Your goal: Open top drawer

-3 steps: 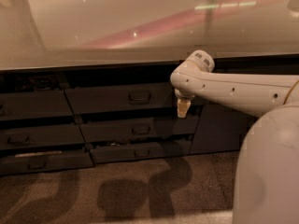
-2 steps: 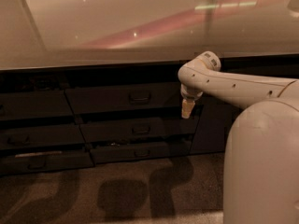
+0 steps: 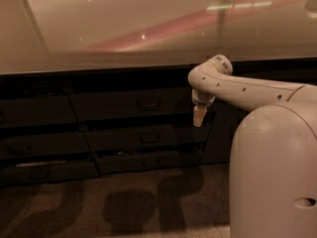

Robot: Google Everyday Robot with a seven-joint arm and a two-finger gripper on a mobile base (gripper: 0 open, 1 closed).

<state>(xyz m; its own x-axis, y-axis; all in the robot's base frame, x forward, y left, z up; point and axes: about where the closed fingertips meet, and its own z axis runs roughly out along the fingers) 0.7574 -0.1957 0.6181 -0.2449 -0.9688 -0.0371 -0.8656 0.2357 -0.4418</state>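
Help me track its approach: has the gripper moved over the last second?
Yes. The gripper shifted slightly right, away from the centre handle on the top drawer, and now hangs in front of that drawer's right end.

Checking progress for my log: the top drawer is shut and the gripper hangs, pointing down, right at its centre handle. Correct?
Wrong on position. The camera view shows the gripper hanging, pointing down, by the right end of the shut top drawer, off to the right of its centre handle.
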